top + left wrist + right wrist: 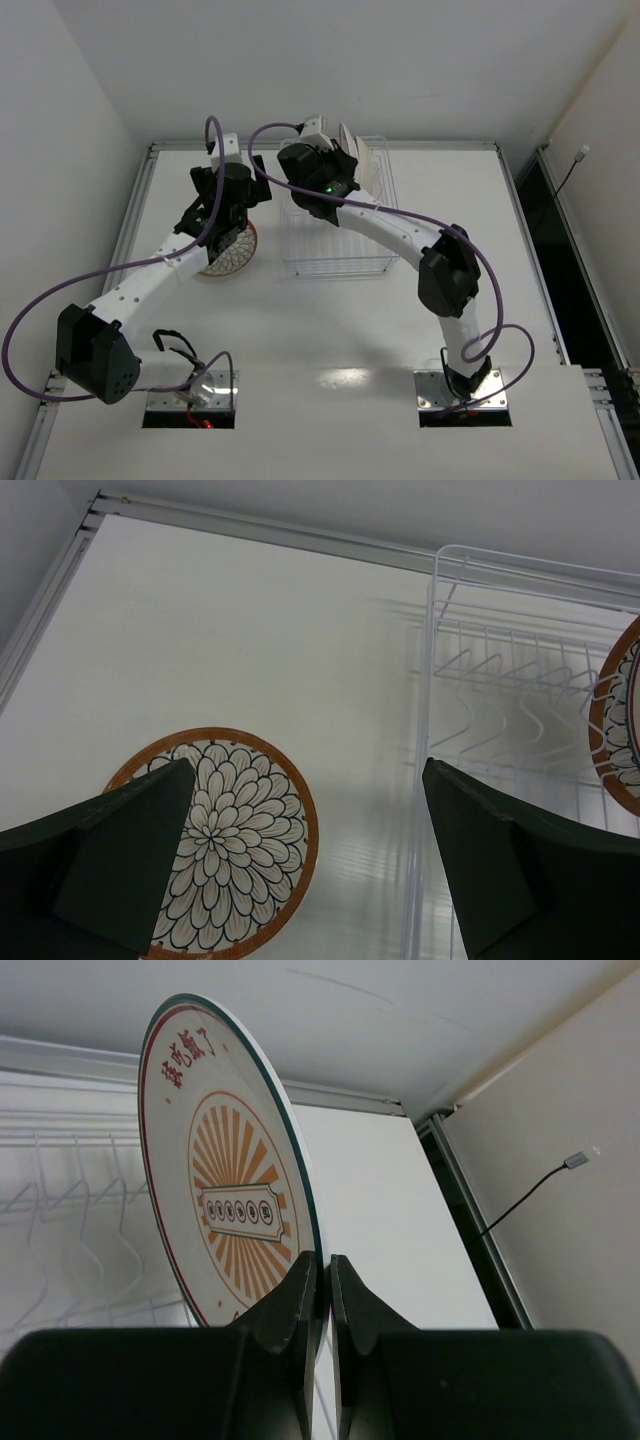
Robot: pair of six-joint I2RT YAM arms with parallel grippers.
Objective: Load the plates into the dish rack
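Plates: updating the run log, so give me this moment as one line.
left hand: open, over petal plate flat on table | right hand: shut on sunburst plate, upright at dish rack

The sunburst plate [228, 1175] bears red Chinese characters on its rim; too small to read.

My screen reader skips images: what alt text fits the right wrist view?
The right gripper pinches the lower rim of a round cream plate with an orange sunburst medallion, held nearly upright. The white wire dish rack shows behind it at left.
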